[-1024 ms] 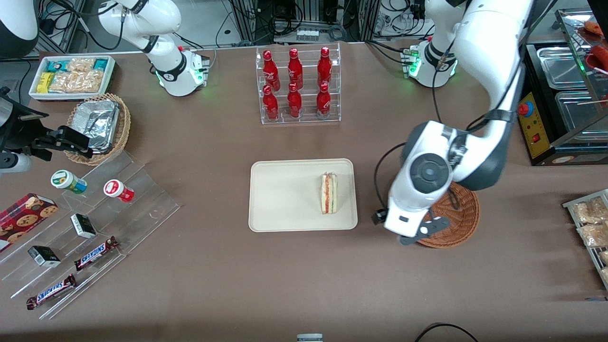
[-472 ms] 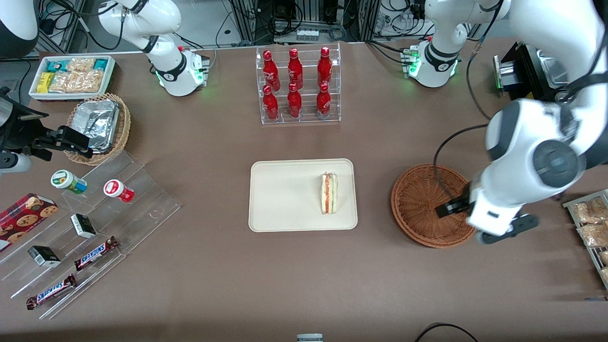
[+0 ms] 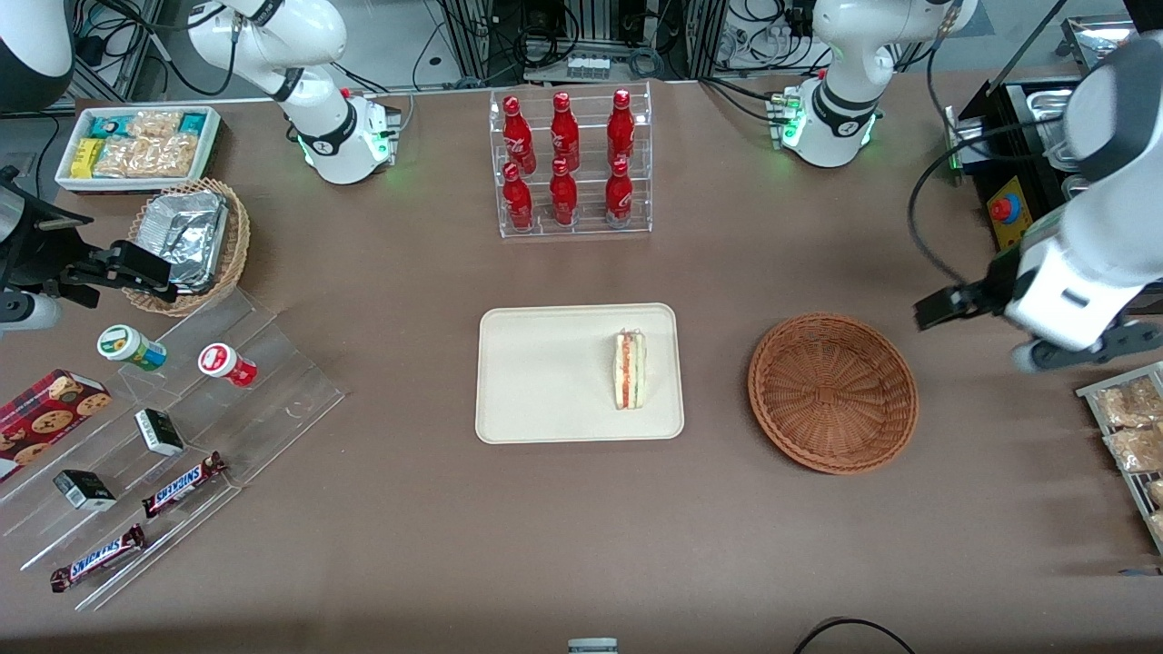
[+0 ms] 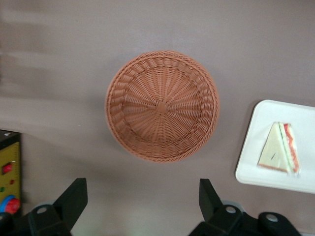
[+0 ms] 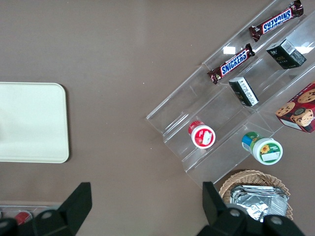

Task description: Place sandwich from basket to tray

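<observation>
Triangular white-bread sandwich [image 3: 629, 370] on flat cream rectangular tray [image 3: 545, 381], round reddish-brown wicker basket [image 3: 832, 392] beside it (nothing inside), black two-finger gripper [image 4: 142, 204] raised toward the working arm's end, fingers spread, grasping nothing.

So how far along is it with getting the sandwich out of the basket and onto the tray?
It looks done. The sandwich lies on the tray, toward the edge nearest the basket, which holds nothing. The gripper is open and carries nothing; it hangs above the table toward the working arm's end, off to the side of the basket. Nothing is in hand, and nothing seems left beyond parking the arm.
</observation>
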